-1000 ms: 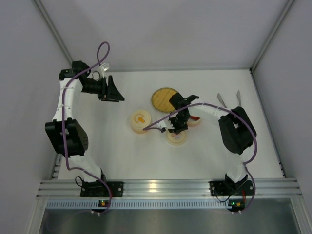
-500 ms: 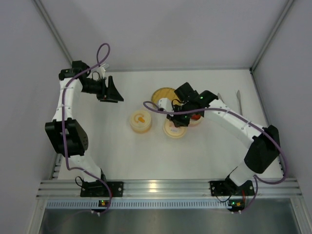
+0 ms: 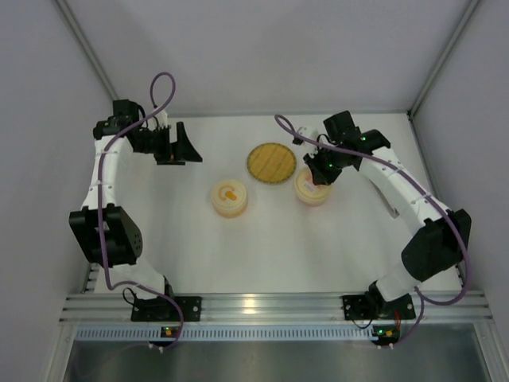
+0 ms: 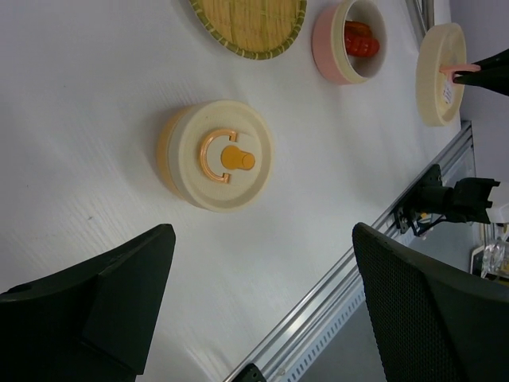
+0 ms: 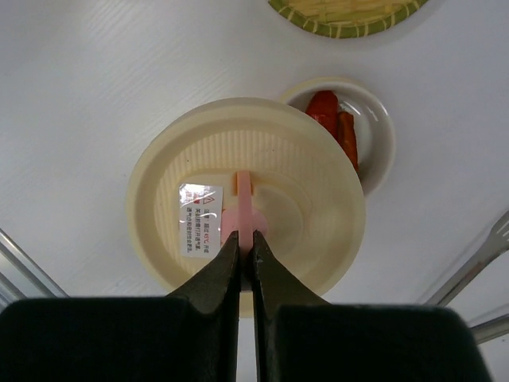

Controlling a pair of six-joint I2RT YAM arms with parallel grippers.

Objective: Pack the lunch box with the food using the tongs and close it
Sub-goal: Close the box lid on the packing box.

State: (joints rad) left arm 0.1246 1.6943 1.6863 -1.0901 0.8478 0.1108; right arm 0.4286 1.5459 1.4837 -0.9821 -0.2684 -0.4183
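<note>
Red sausage pieces (image 5: 338, 127) down in the pink lunch box (image 5: 387, 131), open-topped on the bench (image 5: 95, 95), just beside the bare woven plate (image 5: 350, 12). No cream-white ball in sight; perhaps under the lid, out of every view.

Over the box but off-centre: the cream lid (image 5: 294, 199), hanging clear of the rim. In the right wrist view, only the lower-left part of the opening covered, sausage showing past the lid's upper-right edge. Clamped on the lid's thin pink handle (image 5: 243, 199), fingers pressed together with only that tab between them: the right gripper (image 5: 245, 243). Tongs (image 5: 481, 248) flat on the bench off to the right, well apart from box and gripper, in no grasp.

Judged from that: packing done or nearly so, closing in hand. Next move:
- Shift the lid up and right in that view until concentric with the rim.
- Keep it level and lower until seated all round.
- Only then release the tab.

Worth watching: a tilted lid catching one side of the rim and shoving the light box across the bench.

Farther out, the left gripper (image 3: 181, 145), spread wide and empty, well to the left of the orange box (image 4: 219, 155) with its own lid on.
</note>
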